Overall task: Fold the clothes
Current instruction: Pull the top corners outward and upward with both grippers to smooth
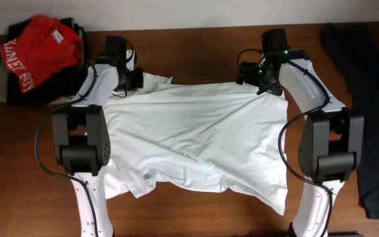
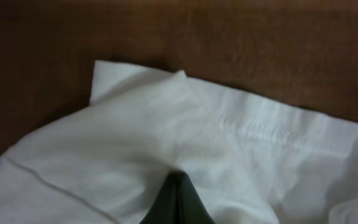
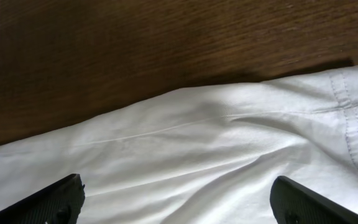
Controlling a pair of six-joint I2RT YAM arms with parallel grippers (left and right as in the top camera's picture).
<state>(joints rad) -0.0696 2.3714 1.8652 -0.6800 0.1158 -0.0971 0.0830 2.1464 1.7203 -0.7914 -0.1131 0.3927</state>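
From above, the white T-shirt [image 1: 196, 141] lies wrinkled across the middle of the desk [image 1: 202, 46]. The left gripper [image 1: 125, 82] is at its far left corner and the right gripper [image 1: 260, 78] at its far right. A red shirt [image 1: 38, 46] is heaped in the desk's far left corner, and a dark garment [image 1: 367, 99] lies along the right edge. In the left wrist view, the fingers [image 2: 176, 199] are clenched on puckered white fabric. In the right wrist view, the fingers [image 3: 55, 202] are released, spread wide over the hem.

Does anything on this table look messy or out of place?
The white T-shirt lies wrinkled and askew, not flat. A red shirt sits crumpled in a heap at the top left.
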